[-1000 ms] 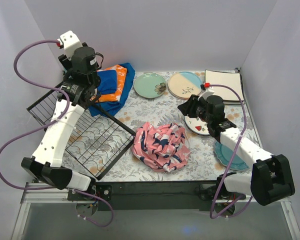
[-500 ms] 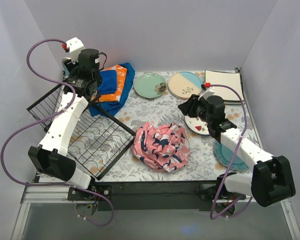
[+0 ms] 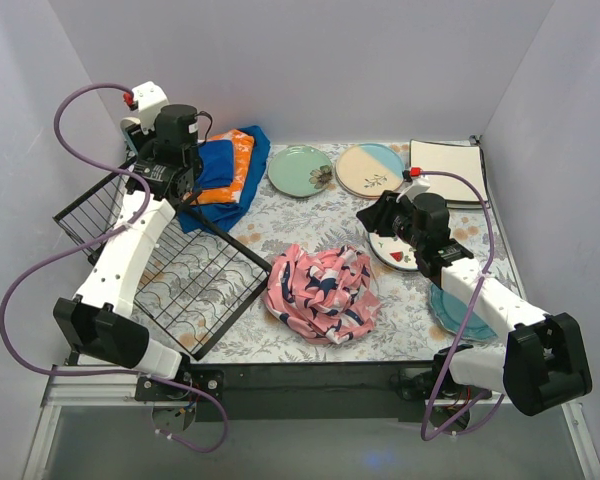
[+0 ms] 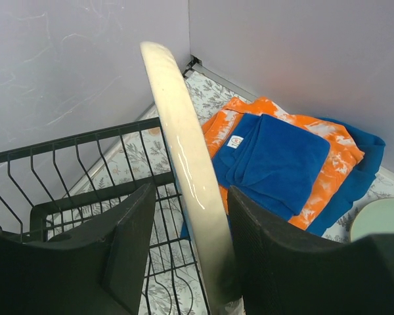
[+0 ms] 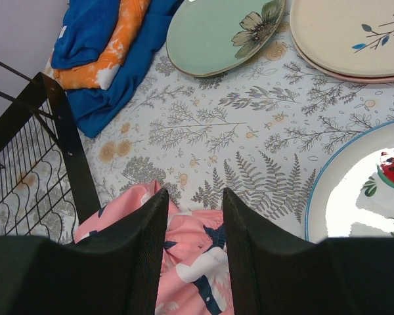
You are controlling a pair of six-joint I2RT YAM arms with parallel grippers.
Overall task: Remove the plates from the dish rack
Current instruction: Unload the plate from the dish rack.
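Much is lying hidden here. In the overhead view the left gripper (image 3: 170, 188) is blocking whatever it is reaching for at the far end of the rack (image 3: 195, 290). Only the left wrist view is showing it: a cream plate (image 4: 177, 125) standing on edge in the rack, its lower part cut off by the frame. The jaws are straddling that plate, one finger touching it and a gap showing at the other, so the grip is not clenched.

The right arm (image 3: 480, 290) is covering part of a teal plate (image 3: 450, 312) and part of a white plate (image 3: 392, 255) with red marks. The right wrist view is showing one mark as a watermelon slice, with that plate cut off at the frame edge. The right gripper (image 5: 194, 195) is hanging released, nothing between its jaws, above the table at the edge of a crumpled pink cloth (image 5: 184, 262).

The table (image 3: 310, 225) is wearing a pale leaf-and-flower print, and plain pale walls (image 3: 330, 60) are closing it in on three sides.

Near the back wall a mint plate (image 3: 300, 170), a cream-and-blue plate (image 3: 370, 170) and a square plate (image 3: 445, 160) are lying flat. Folded blue-and-orange cloths (image 3: 220, 170) are lying left of them, beside the rack. The right wrist view is revealing a pink rim under the cream-and-blue plate, hard to make out from overhead.
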